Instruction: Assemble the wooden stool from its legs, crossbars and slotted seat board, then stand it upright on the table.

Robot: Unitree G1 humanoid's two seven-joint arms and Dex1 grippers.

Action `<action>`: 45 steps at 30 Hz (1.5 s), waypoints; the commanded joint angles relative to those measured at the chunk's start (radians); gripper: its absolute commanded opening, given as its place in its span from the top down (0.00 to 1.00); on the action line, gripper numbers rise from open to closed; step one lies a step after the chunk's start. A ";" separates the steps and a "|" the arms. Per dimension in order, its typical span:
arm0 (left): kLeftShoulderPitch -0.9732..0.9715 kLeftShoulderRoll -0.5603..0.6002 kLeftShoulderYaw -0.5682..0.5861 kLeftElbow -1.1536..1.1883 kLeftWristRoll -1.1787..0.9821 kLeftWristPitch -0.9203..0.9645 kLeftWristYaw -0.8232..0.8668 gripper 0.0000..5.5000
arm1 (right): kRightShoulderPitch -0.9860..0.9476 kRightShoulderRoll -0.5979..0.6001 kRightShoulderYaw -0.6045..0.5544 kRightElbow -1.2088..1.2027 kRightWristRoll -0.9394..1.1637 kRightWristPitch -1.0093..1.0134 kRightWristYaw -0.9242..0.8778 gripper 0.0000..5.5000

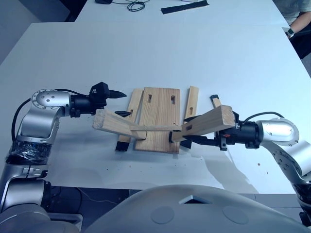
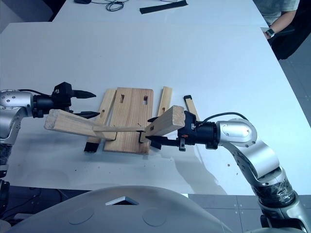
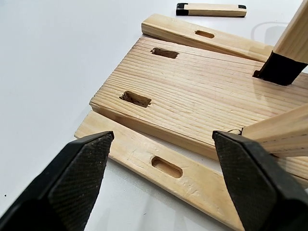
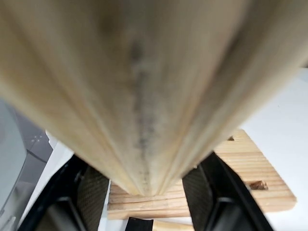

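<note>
On the white table (image 1: 233,63) the slotted seat board (image 1: 160,114) lies flat. It is pale, grained wood with two short dark slots near its far edge. At its near slots stands a half-built frame of two thick legs, the left leg (image 1: 112,124) and the right leg (image 1: 211,120), splayed outward and joined by a thin crossbar (image 1: 155,128). The right gripper (image 1: 194,139) is clamped on the right leg from the right, holding the frame off the table. A loose slotted leg (image 1: 134,103) lies just beside the board's left edge, a second loose leg (image 1: 192,102) lies near its right edge, and a short black-tipped piece (image 1: 215,101) lies farther right. The left gripper (image 3: 162,144) hovers by the loose slotted leg, fingers spread wide and holding nothing. The frame hides part of the board. I cannot tell whether the right leg's black-capped lower end is fully seated in the board.
</note>
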 commanded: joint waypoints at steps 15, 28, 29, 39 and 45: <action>-0.011 -0.015 -0.015 -0.005 0.012 -0.010 0.009 0.30 | -0.004 -0.068 -0.003 0.070 -0.038 0.015 0.056 0.63; -0.001 -0.028 -0.020 -0.028 0.010 0.004 0.023 0.30 | -0.035 -0.075 0.063 0.069 -0.077 -0.002 0.079 0.63; 0.000 -0.028 -0.020 -0.029 0.011 0.004 0.023 0.30 | -0.035 -0.076 0.069 0.069 -0.081 -0.005 0.079 0.63; 0.013 -0.020 -0.003 -0.064 0.005 0.020 0.042 0.30 | -0.069 -0.060 0.078 0.071 -0.062 0.021 0.052 0.63; 0.022 0.084 0.072 0.006 0.024 -0.042 -0.004 0.30 | -0.032 -0.082 0.052 0.046 -0.052 0.030 0.046 0.63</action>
